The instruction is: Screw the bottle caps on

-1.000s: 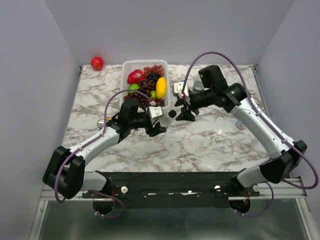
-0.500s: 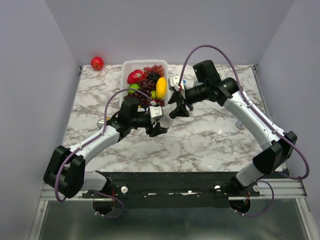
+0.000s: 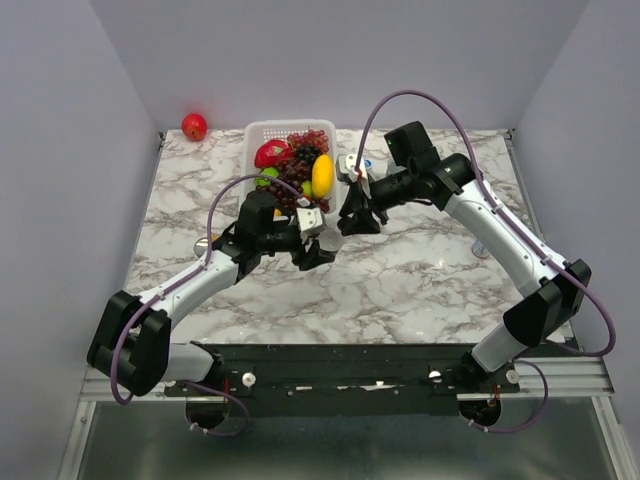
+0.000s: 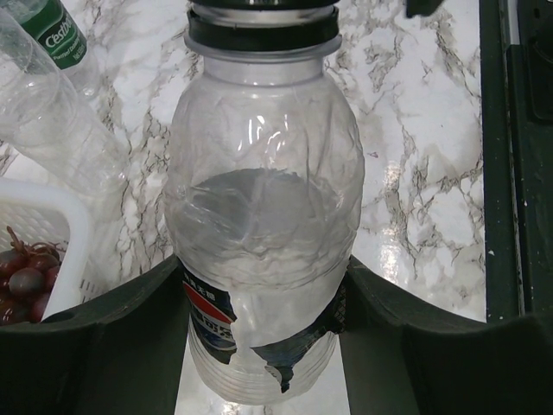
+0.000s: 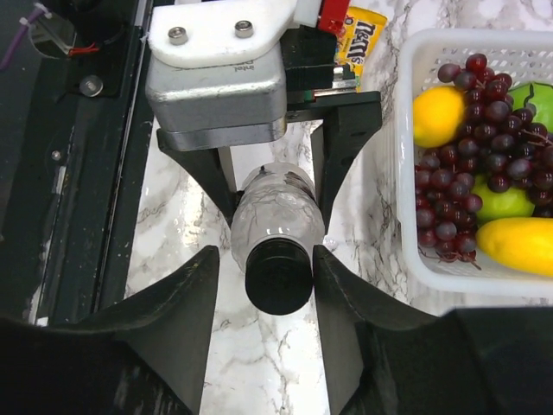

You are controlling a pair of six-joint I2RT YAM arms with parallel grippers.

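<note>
My left gripper (image 4: 262, 285) is shut on the lower body of a clear plastic bottle (image 4: 259, 199) with a torn blue label, holding it well above the table. A black cap (image 5: 277, 277) sits on the bottle's neck and also shows in the left wrist view (image 4: 263, 17). My right gripper (image 5: 266, 259) is open with its jaws on either side of the cap. The right finger touches the cap and a narrow gap shows on the left. In the top view the two grippers meet in front of the basket, left (image 3: 316, 250) and right (image 3: 357, 220). No blue or white-green cap is clearly seen.
A white basket (image 3: 250, 135) of grapes, a lemon and other fruit stands just behind the grippers. A second clear bottle (image 4: 52, 95) with a green label stands beside it. A yellow candy packet (image 5: 361, 30) lies near the left gripper. A red apple (image 3: 194, 126) sits at the back left.
My right arm has moved a little left, with its gripper over the black cap. The left gripper has held the bottle nearly still.
</note>
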